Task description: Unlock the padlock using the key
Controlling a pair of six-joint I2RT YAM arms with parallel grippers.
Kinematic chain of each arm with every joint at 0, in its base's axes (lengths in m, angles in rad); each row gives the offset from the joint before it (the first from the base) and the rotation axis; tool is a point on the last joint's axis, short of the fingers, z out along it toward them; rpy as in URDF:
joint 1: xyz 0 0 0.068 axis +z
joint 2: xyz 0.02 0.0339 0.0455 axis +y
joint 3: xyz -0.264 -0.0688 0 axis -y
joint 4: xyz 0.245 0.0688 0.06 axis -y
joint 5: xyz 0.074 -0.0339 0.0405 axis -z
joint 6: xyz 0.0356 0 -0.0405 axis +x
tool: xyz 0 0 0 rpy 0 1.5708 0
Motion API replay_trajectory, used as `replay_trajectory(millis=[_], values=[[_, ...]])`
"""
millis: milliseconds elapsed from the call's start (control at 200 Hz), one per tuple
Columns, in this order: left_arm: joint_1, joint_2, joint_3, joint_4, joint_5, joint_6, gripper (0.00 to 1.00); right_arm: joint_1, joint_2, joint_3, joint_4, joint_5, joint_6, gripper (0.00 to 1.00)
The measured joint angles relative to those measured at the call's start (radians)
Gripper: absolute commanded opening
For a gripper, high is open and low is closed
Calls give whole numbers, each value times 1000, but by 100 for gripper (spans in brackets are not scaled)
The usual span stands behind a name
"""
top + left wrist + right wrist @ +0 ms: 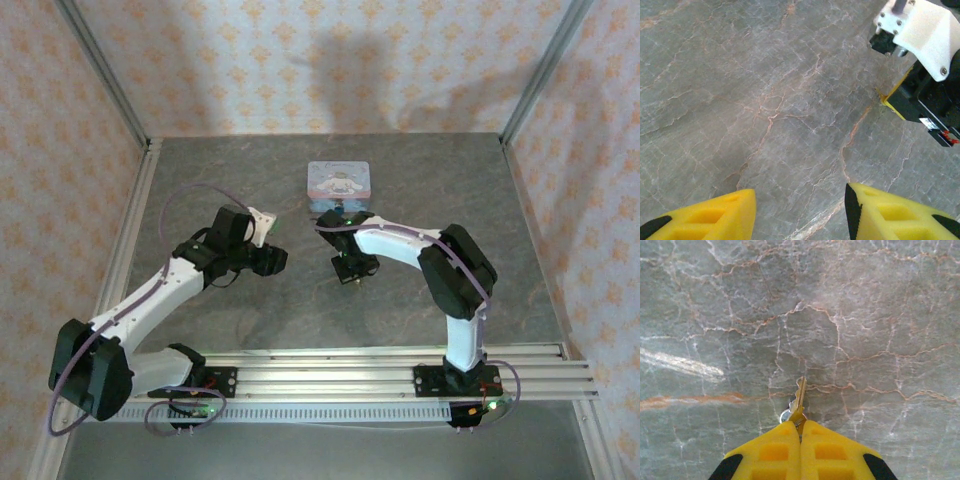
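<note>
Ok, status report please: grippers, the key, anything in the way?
Left gripper open, empty. Right gripper shut on the key, blade sticking out ahead. Tin stands farther back.

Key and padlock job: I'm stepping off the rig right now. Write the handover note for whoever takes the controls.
Right gripper: shut on the key, pinching its head end. The blade points out ahead of the fingers, low over the table; I cannot tell whether it is lifted.
Left gripper: open, nothing in it, over bare table beside the right arm.
The tin sits at the far middle of the table.
Done: key gripped.
Left: locate and steady the padlock, insert the key, turn it, free the shackle.
</note>
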Motion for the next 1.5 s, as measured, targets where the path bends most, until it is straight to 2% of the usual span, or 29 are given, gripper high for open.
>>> replay_trajectory(millis=[175, 435, 585, 711, 811, 921, 1131, 1231, 1496], values=[[68, -36, -58, 59, 19, -119, 52, 0, -107, -32, 22, 4, -103, 0], [152, -87, -123, 173, 108, -285, 56, 0, -271, -104, 133, -45, -148, 0], [154, -130, -169, 300, 185, -367, 57, 0, -326, -106, 177, -135, -174, 0], [154, -185, -215, 378, 233, -382, 59, 0, -394, -105, 202, -236, -197, 0], [154, -251, -230, 399, 259, -340, 59, 0, -430, -73, 201, -336, -211, 0], [132, -333, -232, 403, 268, -230, 58, -3, -447, -18, 201, -470, -214, 0], [-30, -453, -257, 419, 204, 21, 52, -10, -448, 95, 185, -690, -212, 0], [-82, -462, -271, 427, 151, 121, 50, -14, -449, 121, 181, -760, -203, 0], [-129, -461, -277, 465, 46, 294, 49, -20, -449, 130, 159, -848, -176, 0]])
